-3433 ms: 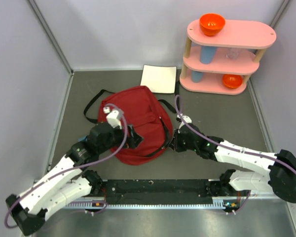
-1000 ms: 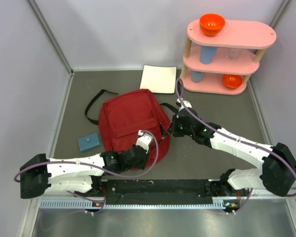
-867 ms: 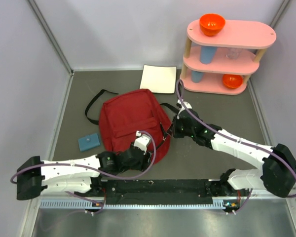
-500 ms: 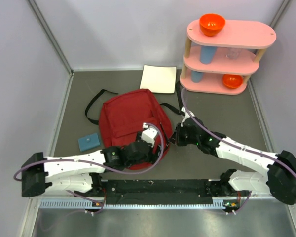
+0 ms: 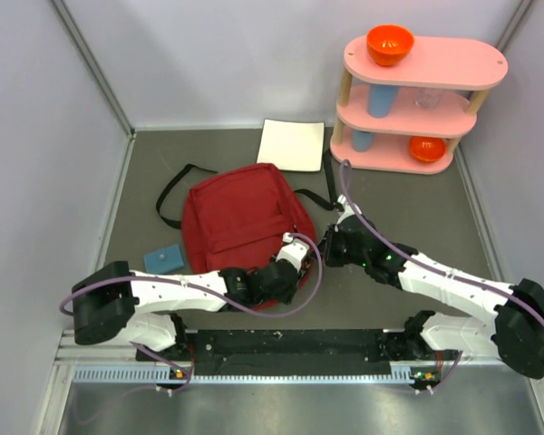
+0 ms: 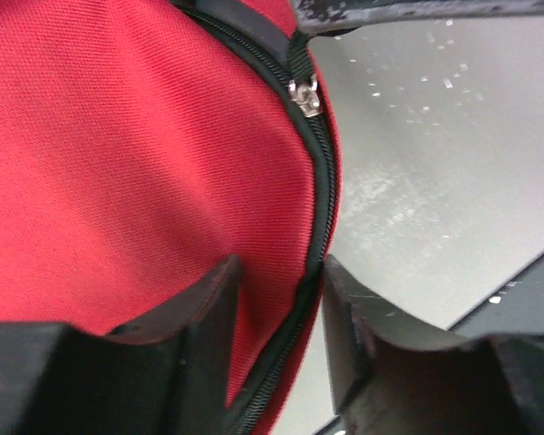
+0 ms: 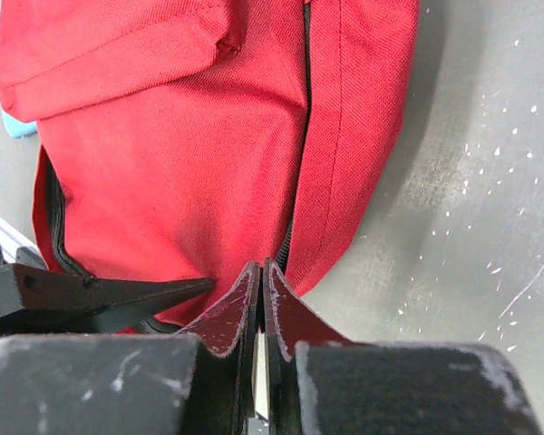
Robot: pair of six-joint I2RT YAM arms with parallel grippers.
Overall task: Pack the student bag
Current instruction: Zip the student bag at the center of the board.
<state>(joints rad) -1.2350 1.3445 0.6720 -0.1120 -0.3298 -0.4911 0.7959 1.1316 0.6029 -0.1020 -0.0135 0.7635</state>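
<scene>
- Student bag (image 5: 240, 222): lies flat on the counter (image 5: 417, 217), front face up. Its long axis runs from the arm bases toward the far wall, tilted a little, and the straps trail off the far end.
- Zip seam (image 6: 319, 181): a black track curving round the bag's near-right corner. It passes between the fingers of the left claw (image 6: 279, 272) and runs on ahead of them.
- Zip pull (image 6: 304, 95): sits on that seam, ahead of the left claw and apart from its tips.
- Left claw: fingers part-way apart, astride the seam. Red cloth lies to one side and bare counter to the other. No pinch is evident.
- Right claw (image 7: 259, 269): closed tight, tips together at the bag's near edge where the side panel folds against the main body. Whether cloth or a tab is nipped cannot be told. The bag spreads ahead and to the left of it.
- Proximity: both claws work the same corner. The left is nearer the zip, and the right sits just beside it on the bag's right flank.
- Assessment: packing is judged to be at the opening stage. The coming move turns on the pull lying ahead of the left claw along the seam.
- Outlying: a blue block (image 5: 164, 260) lies beyond the bag, left of both claws. A white pad (image 5: 292, 143) lies past the bag's far end. A pink shelf (image 5: 423, 100) stands well apart, ahead and to the right of the right claw.
</scene>
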